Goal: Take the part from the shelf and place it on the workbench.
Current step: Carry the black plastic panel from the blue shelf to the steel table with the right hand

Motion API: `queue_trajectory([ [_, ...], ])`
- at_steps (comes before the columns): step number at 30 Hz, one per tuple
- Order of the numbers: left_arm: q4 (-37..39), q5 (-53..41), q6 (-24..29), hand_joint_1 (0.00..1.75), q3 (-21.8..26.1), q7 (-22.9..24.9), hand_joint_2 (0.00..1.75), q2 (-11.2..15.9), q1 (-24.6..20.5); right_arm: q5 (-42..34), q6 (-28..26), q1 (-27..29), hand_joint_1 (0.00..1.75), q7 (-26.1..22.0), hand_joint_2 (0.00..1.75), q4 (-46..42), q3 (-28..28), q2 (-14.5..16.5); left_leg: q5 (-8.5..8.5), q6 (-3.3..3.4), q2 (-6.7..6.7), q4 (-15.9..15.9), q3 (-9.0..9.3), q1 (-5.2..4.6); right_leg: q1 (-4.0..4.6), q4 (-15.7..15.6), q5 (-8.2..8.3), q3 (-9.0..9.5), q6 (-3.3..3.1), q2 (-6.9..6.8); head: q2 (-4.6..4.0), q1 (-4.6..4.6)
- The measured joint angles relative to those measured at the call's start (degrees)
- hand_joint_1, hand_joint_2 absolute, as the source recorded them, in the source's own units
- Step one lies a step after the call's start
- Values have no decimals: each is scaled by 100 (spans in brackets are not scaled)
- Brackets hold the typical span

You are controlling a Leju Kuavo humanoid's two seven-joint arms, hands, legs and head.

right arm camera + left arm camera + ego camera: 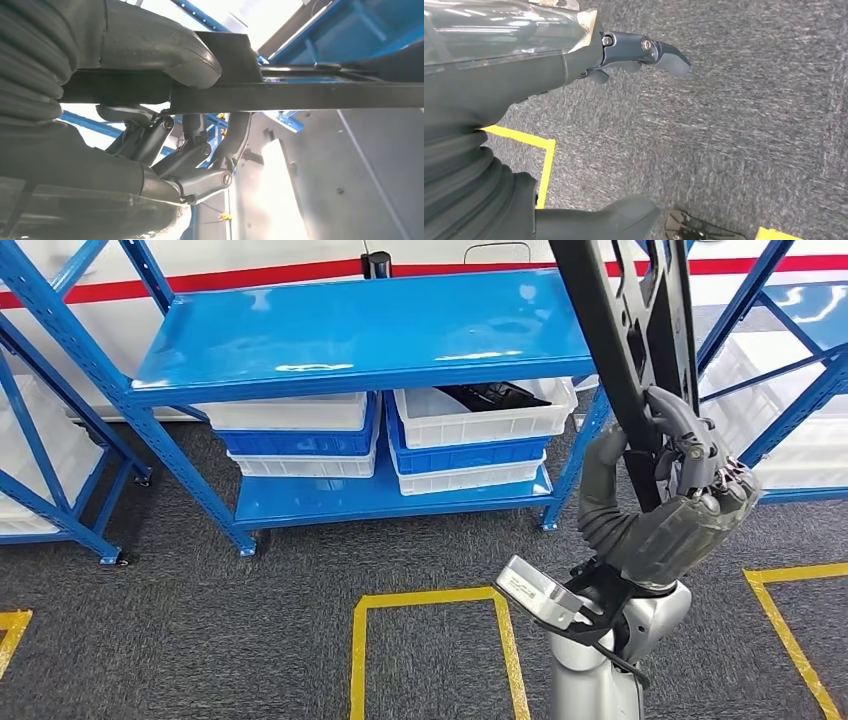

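My right hand (680,495) grips the long black flat metal part (625,330), fingers and thumb wrapped around its lower stretch. The part stands nearly upright, tilted a little, its top running out past the upper edge of the head view. It is off the shelf, held in the air in front of the blue steel shelf rack (370,335), over the dark grey carpet floor (200,620). From the right wrist, my thick grey thumb (165,52) presses on one face of the part (300,95) and the darker fingers (200,165) curl against the other.

My left hand (634,55) hangs over the carpet (734,125), fingers apart, holding nothing.

The lower deck of the rack carries two stacks of white and blue plastic crates (300,435), side by side. The top white crate of the right-hand stack (485,415) has a black item (495,393) lying in it; I cannot tell what it is. The rack's top deck is glossy, with light reflections.

Yellow tape lines (430,598) mark a rectangle on the floor in front of the rack, with another (790,585) towards the right. A red stripe (250,278) runs along the white wall behind. No writing or label is readable.
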Motion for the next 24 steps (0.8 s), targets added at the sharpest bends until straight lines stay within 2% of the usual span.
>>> queue_trajectory([
  [1,3,0,-4,0,2,-4,175,11,6,-2,1,-5,175,2,175,8,-9,1,-173,-28,-7,161,-66,9,-24,-2,41,-32,-52,-8,0,-16],
  [2,4,0,-5,0,3,-7,175,23,9,-3,0,-9,175,7,175,17,-15,1,-442,-58,-11,478,-173,20,-33,6,75,-59,-96,-18,0,-30],
  [3,6,-1,-9,0,3,-9,175,31,12,-3,1,-9,175,13,175,27,-20,-1,-730,-85,-13,905,-292,22,-24,20,102,-102,-129,-25,0,-45],
  [4,8,-4,-17,0,3,-11,175,37,13,-7,1,-8,175,23,175,38,-25,-4,-943,-103,-15,1324,-397,24,-14,38,122,-143,-148,-34,0,-52],
  [5,9,-7,-31,0,3,-10,175,42,13,-20,1,-8,175,38,175,53,-32,-10,-1061,-110,-17,1639,-448,24,-3,63,136,-186,-156,-40,0,-53],
  [6,10,-11,-45,0,3,-7,175,47,13,-39,1,-8,175,57,175,69,-39,-19,-1057,-104,-19,1732,-397,24,7,96,145,-227,-160,-42,0,-54],
  [7,11,-20,-57,0,3,-2,175,55,13,-68,1,-8,175,78,175,85,-47,-30,-954,-83,-24,1566,-224,23,16,132,149,-263,-162,-40,0,-55],
  [8,12,-31,-67,0,3,5,175,67,12,-103,1,-10,175,98,175,102,-54,-40,-815,-49,-35,1225,29,21,25,170,149,-293,-161,-36,0,-56],
  [10,14,-58,-81,0,4,27,175,107,2,-173,1,-20,175,131,175,133,-60,-64,-662,32,-73,473,520,6,53,226,159,-345,-144,-27,0,-53],
  [11,15,-70,-85,0,4,45,175,127,-3,-204,0,-28,175,141,175,150,-61,-76,-646,63,-88,260,644,-6,61,240,174,-368,-119,-25,0,-53],
  [12,16,-80,-86,0,4,69,175,145,-7,-228,1,-37,175,150,175,169,-61,-91,-659,86,-97,166,687,-23,63,245,196,-391,-86,-24,0,-53],
  [14,17,-99,-74,0,5,119,175,169,-12,-262,1,-47,175,176,175,212,-60,-115,-606,134,-82,99,672,-29,62,260,224,-431,-11,-24,0,-55],
  [15,18,-108,-66,0,5,144,175,176,-20,-272,1,-51,175,203,175,236,-56,-129,-564,166,-68,59,651,-23,67,311,173,-479,5,-23,0,-50],
  [17,20,-119,-40,0,7,187,175,180,-40,-285,1,-67,175,306,175,287,-32,-159,-462,238,-35,-3,565,-2,74,691,-140,-661,-21,-20,0,-34],
  [19,23,-133,23,0,12,242,175,170,-52,-297,1,-79,175,466,175,345,18,-202,-366,270,-18,19,421,-15,61,1383,-548,-893,-57,-17,0,-23],
  [20,24,-145,65,0,16,272,175,162,-57,-307,1,-79,175,548,175,375,49,-227,-316,268,-10,32,345,-20,55,1677,-652,-958,-38,-18,0,-22],
  [21,26,-157,105,0,21,297,175,151,-64,-320,1,-80,175,623,175,407,83,-253,-262,263,-3,49,262,-22,48,1827,-649,-950,10,-18,0,-22],
  [22,27,-166,135,0,26,318,175,140,-71,-331,0,-81,175,681,175,434,115,-275,-207,251,2,69,176,-23,40,1792,-545,-853,76,-18,0,-21],
  [23,30,-174,153,0,32,328,175,129,-78,-337,0,-84,175,711,175,455,143,-291,-155,233,3,92,94,-22,31,1545,-383,-658,139,-19,0,-21],
  [24,32,-177,161,0,38,335,175,119,-84,-341,0,-93,175,729,175,470,173,-302,-102,207,3,122,13,-25,21,1148,-278,-401,172,-19,0,-21],
])
